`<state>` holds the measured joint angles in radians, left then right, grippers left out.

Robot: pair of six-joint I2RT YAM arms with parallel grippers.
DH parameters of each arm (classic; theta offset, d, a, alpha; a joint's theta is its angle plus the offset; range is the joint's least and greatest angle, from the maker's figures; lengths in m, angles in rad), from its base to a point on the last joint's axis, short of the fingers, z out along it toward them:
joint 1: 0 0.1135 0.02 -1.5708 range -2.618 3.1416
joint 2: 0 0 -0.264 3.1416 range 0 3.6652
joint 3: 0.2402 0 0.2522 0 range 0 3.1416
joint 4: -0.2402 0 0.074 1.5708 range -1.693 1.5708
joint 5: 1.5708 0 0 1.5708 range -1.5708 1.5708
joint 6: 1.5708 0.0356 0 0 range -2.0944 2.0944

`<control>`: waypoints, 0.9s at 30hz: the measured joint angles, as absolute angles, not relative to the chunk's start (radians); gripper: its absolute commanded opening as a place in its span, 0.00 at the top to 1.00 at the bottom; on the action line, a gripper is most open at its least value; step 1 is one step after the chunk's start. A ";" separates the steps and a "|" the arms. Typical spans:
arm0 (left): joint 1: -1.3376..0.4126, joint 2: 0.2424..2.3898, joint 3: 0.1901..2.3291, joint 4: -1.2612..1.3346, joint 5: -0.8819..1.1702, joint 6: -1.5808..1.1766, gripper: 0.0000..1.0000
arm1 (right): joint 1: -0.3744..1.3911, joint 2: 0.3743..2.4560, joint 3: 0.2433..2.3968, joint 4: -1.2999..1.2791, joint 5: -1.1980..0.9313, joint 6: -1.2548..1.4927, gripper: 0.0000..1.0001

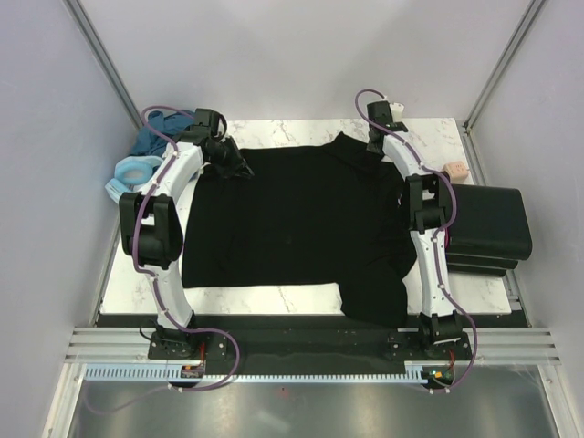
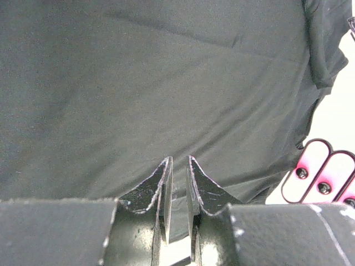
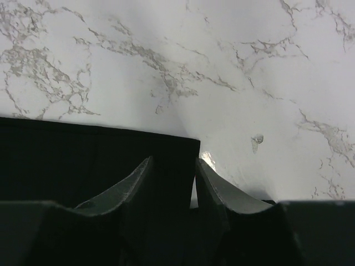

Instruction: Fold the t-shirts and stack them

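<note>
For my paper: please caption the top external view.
Left gripper and right gripper at the far edge of a black t-shirt spread on a marble table.

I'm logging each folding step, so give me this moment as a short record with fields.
spread: black t-shirt, flat on the marble table
left gripper: at its far left corner, jaws nearly together
right gripper: over its far right corner, jaws apart
waiting: teal-blue shirt and light blue shirt, crumpled, far left
stack: black stack, right edge

White marble table (image 1: 274, 299) within pale lilac walls (image 1: 292, 55), aluminium corner posts (image 1: 102, 55), grey metal floor (image 1: 292, 412).
</note>
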<state>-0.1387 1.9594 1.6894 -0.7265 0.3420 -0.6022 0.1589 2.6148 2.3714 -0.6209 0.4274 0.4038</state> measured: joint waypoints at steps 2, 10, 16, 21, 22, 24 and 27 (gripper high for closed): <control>-0.138 1.959 1.689 -0.727 0.342 -0.597 0.78 | 0.162 2.631 2.399 -0.629 0.432 0.392 0.56; -0.126 1.959 1.689 -0.726 0.342 -0.586 0.79 | 0.162 2.657 2.428 -0.649 0.454 0.391 0.57; -0.124 1.959 1.689 -0.726 0.345 -0.586 0.79 | 0.160 2.657 2.432 -0.665 0.452 0.413 0.59; -0.124 1.959 1.690 -0.726 0.351 -0.586 0.79 | 0.154 2.648 2.426 -0.682 0.445 0.451 0.59; -0.124 1.959 1.690 -0.726 0.353 -0.586 0.79 | 0.152 2.643 2.420 -0.685 0.444 0.458 0.59; -0.124 1.959 1.692 -0.726 0.360 -0.586 0.79 | 0.149 2.624 2.392 -0.695 0.446 0.472 0.59; -0.124 1.959 1.692 -0.726 0.371 -0.586 0.79 | 0.147 2.584 2.337 -0.702 0.447 0.506 0.59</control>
